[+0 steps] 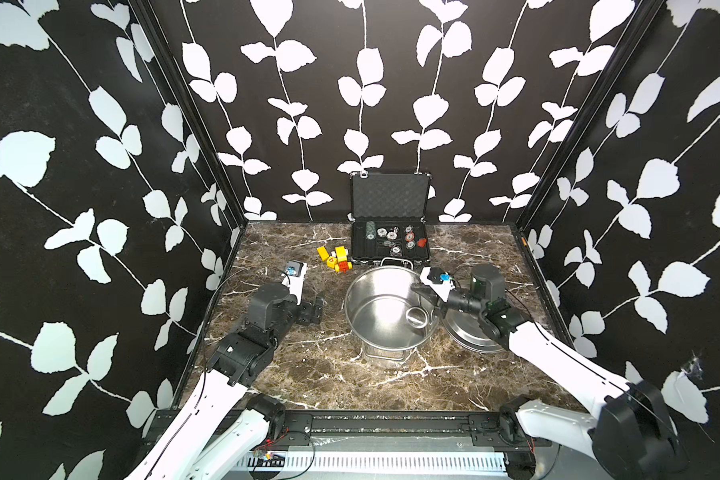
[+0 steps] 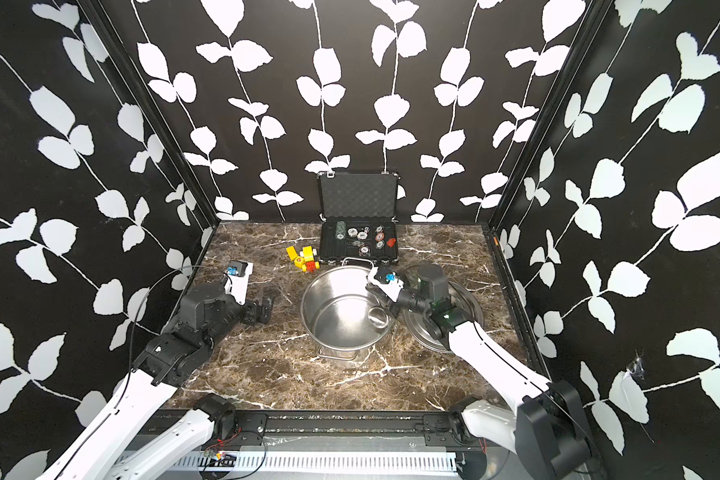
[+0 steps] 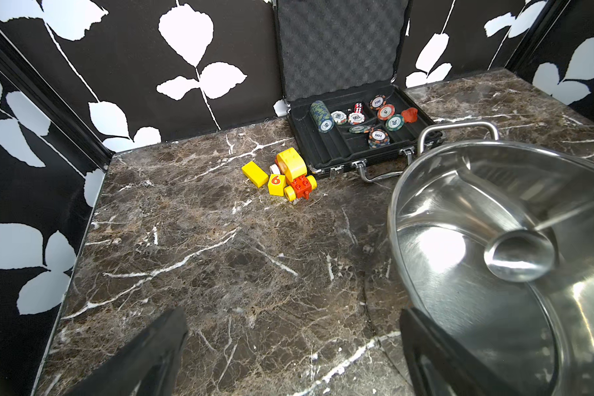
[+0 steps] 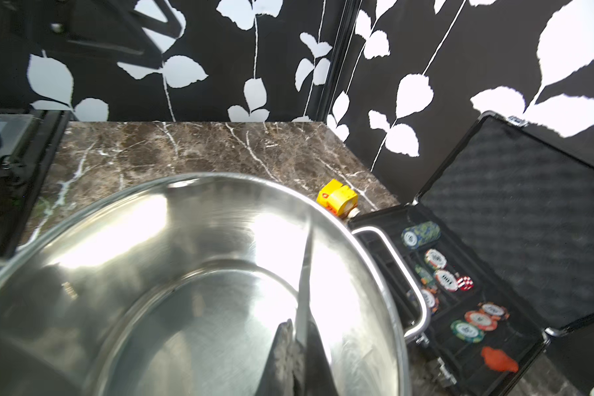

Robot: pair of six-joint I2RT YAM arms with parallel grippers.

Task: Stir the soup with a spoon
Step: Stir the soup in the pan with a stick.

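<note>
A large steel pot (image 1: 375, 303) with two loop handles stands mid-table in both top views. No soup shows in it: its inside (image 4: 172, 308) is bare shiny metal. The spoon, a thin steel ladle, has its small round bowl (image 1: 416, 318) low inside the pot near the right wall, also seen in the left wrist view (image 3: 520, 255). My right gripper (image 4: 300, 331) reaches over the pot's right rim, shut on the spoon's handle (image 4: 305, 271). My left gripper (image 1: 317, 306) hovers above the table left of the pot, open, with only marble between its fingers (image 3: 162, 346).
The pot's flat steel lid (image 1: 468, 338) lies on the table right of the pot, under my right arm. An open black case of poker chips (image 1: 389, 245) stands behind the pot. Yellow and red toy blocks (image 1: 335, 258) lie behind and left of it.
</note>
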